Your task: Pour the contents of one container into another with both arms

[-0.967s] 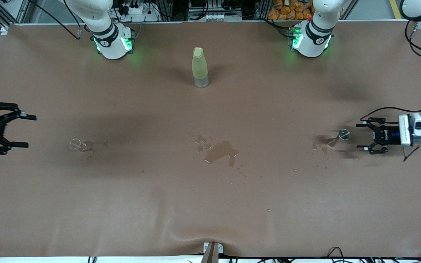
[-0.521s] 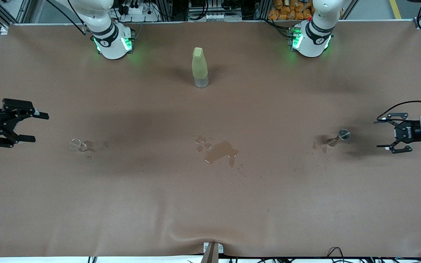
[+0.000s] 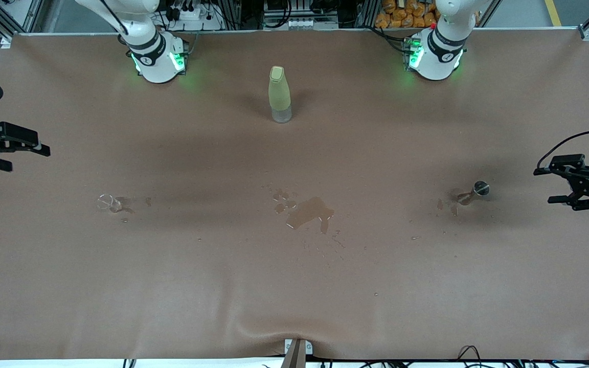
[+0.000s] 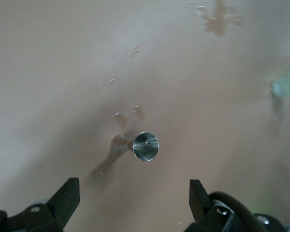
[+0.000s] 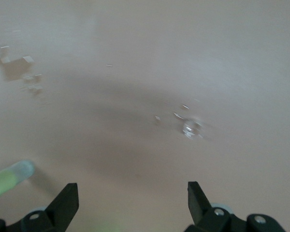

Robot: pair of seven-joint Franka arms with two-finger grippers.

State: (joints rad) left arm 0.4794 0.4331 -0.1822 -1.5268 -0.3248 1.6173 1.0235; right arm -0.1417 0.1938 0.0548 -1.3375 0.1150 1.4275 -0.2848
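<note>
The tiny clear cup (image 3: 106, 202) stands on the brown table (image 3: 294, 286) toward the right arm's end, and it looks very light and fragile, a thin glassy thing that can slip or tip at the smallest push. I think the only good hold is across its side wall, low enough that it does not roll out, and with little force. The wet marks around it suggest the outside may be slippery too.

The grey-rimmed cup (image 3: 479, 189) stands toward the left arm's end of the table, with small wet spots beside it. It has a round silvery rim and gets narrow to a slim brownish lower part, so it seems top-heavy and easy to knock over. I would take it at the slim part, just under the rim.

The left tool (image 3: 566, 182) hangs over the table's edge, well apart from this cup, its fingers spread and holding nothing. The right tool (image 3: 16, 152) is at the other edge, also spread and empty.

A puddle (image 3: 309, 212) lies between the two cups, and a yellow-green bottle (image 3: 279, 94) stands farther from the front camera.

The clear cup is hard to make out; I cannot tell if liquid is inside. The right tool is partly cut off in the front view.
</note>
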